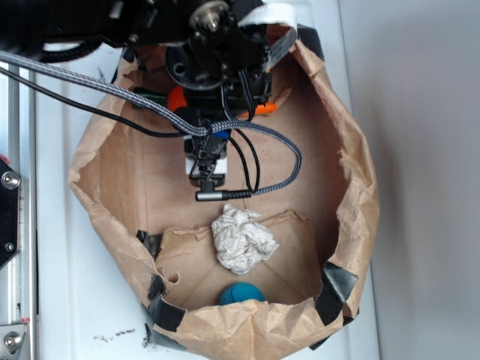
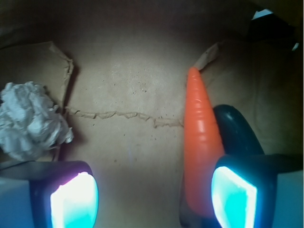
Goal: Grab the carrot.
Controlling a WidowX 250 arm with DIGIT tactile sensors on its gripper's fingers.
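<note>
Fingers (image 2: pixel 73 199): spread, empty
Carrot (image 2: pixel 199 142): at 3 o'clock, seemingly touching that finger's inner face
Left: centre, close

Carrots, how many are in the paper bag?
1. The carrot lies on the bag floor beside a dark green toy, near the gripper's right-hand finger in the wrist view. The arm could hide more.

carrot (image 2: pixel 202 142) thick end hidden behind right fingers (image 2: pixel 235 194)
</note>
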